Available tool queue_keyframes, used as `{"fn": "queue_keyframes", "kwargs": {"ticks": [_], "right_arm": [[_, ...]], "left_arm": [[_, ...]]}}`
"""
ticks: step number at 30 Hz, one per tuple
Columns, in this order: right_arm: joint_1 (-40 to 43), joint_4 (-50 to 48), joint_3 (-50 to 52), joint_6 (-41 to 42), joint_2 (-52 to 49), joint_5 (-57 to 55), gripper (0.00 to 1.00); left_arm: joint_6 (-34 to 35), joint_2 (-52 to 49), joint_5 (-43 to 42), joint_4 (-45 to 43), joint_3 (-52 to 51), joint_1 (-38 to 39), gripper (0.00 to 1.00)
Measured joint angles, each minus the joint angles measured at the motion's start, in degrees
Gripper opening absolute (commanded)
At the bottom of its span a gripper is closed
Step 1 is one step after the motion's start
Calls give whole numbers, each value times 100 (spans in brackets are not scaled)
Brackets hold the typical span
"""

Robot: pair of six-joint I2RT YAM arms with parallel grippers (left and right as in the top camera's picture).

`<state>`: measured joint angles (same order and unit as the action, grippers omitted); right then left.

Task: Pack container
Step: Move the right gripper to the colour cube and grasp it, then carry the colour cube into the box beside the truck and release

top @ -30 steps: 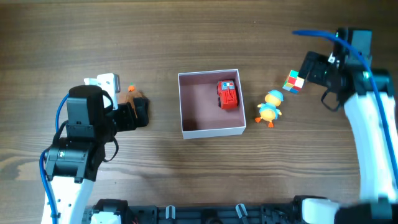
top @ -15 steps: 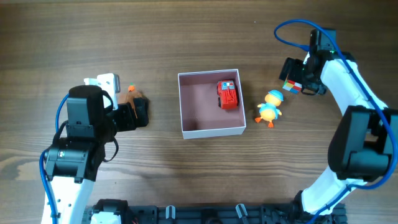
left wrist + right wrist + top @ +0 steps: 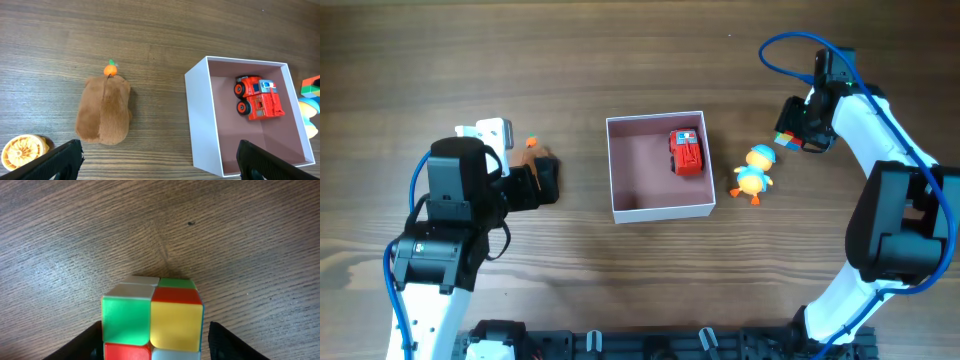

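Note:
The container (image 3: pixel 659 203), a square white box with a pink inside, sits mid-table and holds a red toy truck (image 3: pixel 687 152). It also shows in the left wrist view (image 3: pixel 200 120), with the truck (image 3: pixel 257 97) inside. A multicoloured cube (image 3: pixel 152 315) rests on the table right of the container. My right gripper (image 3: pixel 154 342) straddles it, its fingers close on both sides with a thin gap. In the overhead view it (image 3: pixel 801 129) hides most of the cube (image 3: pixel 785 139). My left gripper (image 3: pixel 538 183) is open and empty above a brown plush (image 3: pixel 104 110).
A yellow and blue duck toy (image 3: pixel 753 172) lies between the container and the cube. An orange slice toy (image 3: pixel 20 150) lies left of the plush. A small orange piece (image 3: pixel 531 143) sits on the plush's far end.
My right arm has swung left and down onto the cube, and its fingers are now on both sides of it. The left arm, the container and the truck have not moved.

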<state>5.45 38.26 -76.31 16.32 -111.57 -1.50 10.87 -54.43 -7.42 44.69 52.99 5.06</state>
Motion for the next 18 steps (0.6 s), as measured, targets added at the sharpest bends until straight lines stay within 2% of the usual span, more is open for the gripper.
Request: {"fn": "queue_keyframes", "kwargs": {"ticks": [4, 8, 10, 12, 15, 18], "right_arm": [[0, 13, 0, 11, 0, 2, 45], [0, 44, 0, 9, 0, 2, 29], [0, 81, -2, 11, 2, 2, 18], [0, 177, -2, 11, 26, 2, 12], [-17, 328, 17, -20, 254, 2, 5], [-184, 396, 28, -173, 968, -2, 4]], "left_arm": [[-2, 0, 0, 0, 0, 0, 100], [-2, 0, 0, 0, 0, 0, 100], [0, 0, 0, 0, 0, 0, 100], [-2, 0, 0, 0, 0, 0, 100], [-2, 0, 0, -2, 0, 0, 100], [-2, 0, 0, -2, 0, 0, 100]]}}
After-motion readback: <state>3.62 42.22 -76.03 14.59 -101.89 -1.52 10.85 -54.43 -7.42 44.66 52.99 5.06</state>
